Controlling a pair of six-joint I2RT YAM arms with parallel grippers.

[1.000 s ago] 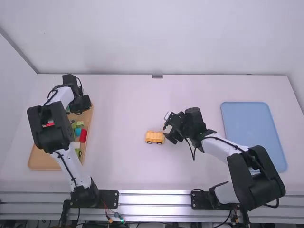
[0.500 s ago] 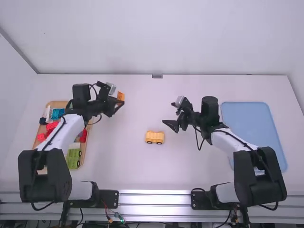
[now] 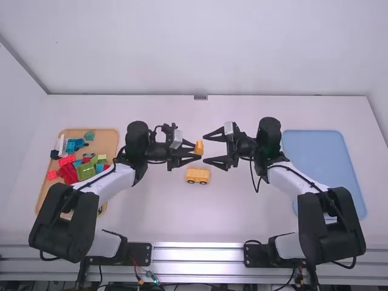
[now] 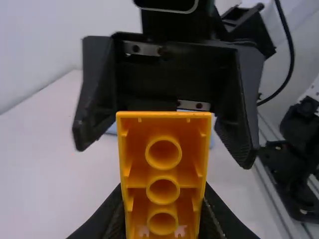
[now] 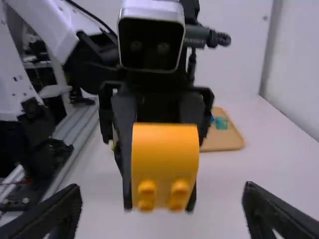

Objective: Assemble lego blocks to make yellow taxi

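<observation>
Left arm point(image 3: 111, 183), right arm point(image 3: 292, 179): matched pair, white links, blocky black joints. Each has a thin black cable point(image 4: 290, 55). Left gripper point(image 3: 199, 149): black, two tapering fingers; silver-white wrist housing point(image 5: 152, 10), dark face with two round spots. Right gripper point(image 3: 205, 149): black, two tapering fingers, silver strips point(image 4: 148, 49) set with small screws point(image 4: 199, 105).

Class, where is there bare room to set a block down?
On the table towards its far edge; nearer than the wheeled block, between left arm and right arm; and the blue tray's visible part. Crowded: the wooden tray, with loose bricks, and mid-table, where left gripper, holding an orange block, faces right gripper.
</observation>
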